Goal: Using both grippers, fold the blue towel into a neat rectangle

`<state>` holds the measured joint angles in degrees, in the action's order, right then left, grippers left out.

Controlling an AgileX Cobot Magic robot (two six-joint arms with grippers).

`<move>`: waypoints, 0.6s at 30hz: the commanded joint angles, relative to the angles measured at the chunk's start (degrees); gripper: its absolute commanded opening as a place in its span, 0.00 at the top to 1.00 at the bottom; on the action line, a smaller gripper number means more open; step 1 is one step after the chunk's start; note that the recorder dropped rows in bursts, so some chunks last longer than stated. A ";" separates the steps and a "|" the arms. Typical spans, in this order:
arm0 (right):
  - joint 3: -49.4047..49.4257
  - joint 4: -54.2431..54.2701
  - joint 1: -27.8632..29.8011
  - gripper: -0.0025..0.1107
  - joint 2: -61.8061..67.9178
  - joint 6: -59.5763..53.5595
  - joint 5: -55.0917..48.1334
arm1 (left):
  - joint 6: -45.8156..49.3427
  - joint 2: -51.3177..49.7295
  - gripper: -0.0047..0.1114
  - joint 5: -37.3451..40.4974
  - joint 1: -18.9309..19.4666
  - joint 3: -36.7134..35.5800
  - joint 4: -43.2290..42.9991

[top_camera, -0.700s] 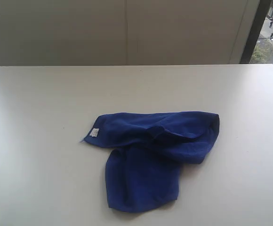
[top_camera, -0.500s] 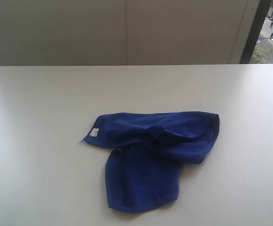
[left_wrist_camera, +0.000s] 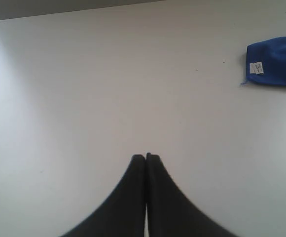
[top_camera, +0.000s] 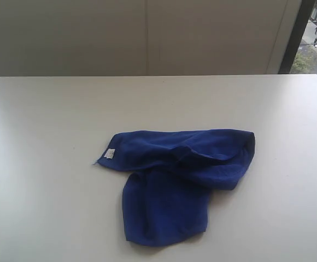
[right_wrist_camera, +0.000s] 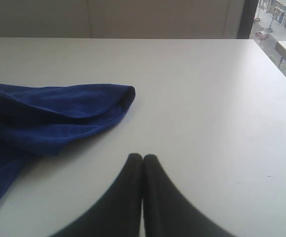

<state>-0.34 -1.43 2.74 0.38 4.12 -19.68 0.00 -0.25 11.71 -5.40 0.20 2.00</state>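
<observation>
Both closed on nothing, left gripper (left_wrist_camera: 146, 157) and right gripper (right_wrist_camera: 142, 157) hang over the white table (top_camera: 38, 136), blue towel (top_camera: 175, 180) crumpled there, window (top_camera: 314, 33) beyond.

Left tool (left_wrist_camera: 146, 157) black, curved, tapering, seemingly matte

The towel (top_camera: 175, 180) lies on the table (top_camera: 38, 136), lower middle of the exterior frame, its label (top_camera: 110, 153) at its left end. The left hand (left_wrist_camera: 146, 157) and right hand (right_wrist_camera: 142, 157) are over the table, apart from the towel.
</observation>
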 commanded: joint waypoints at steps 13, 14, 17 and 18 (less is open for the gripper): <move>0.34 -0.26 -0.41 0.98 -0.38 0.15 0.80 | 0.00 0.25 0.96 -0.83 0.15 -0.20 0.05; 0.34 -0.26 -0.41 0.98 -0.38 0.15 0.65 | 0.00 0.25 0.96 -1.00 0.15 -0.20 0.05; 0.34 -0.26 -0.41 0.98 -0.38 0.15 0.50 | 0.00 0.25 0.96 -1.08 0.15 -0.20 0.05; 0.34 -0.26 -0.41 0.98 -0.38 0.15 0.50 | 0.00 0.25 0.96 -1.08 0.15 -0.20 0.05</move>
<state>-0.34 -1.43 2.64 0.38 4.12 -19.68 0.00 -0.25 11.19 -5.40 0.20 2.00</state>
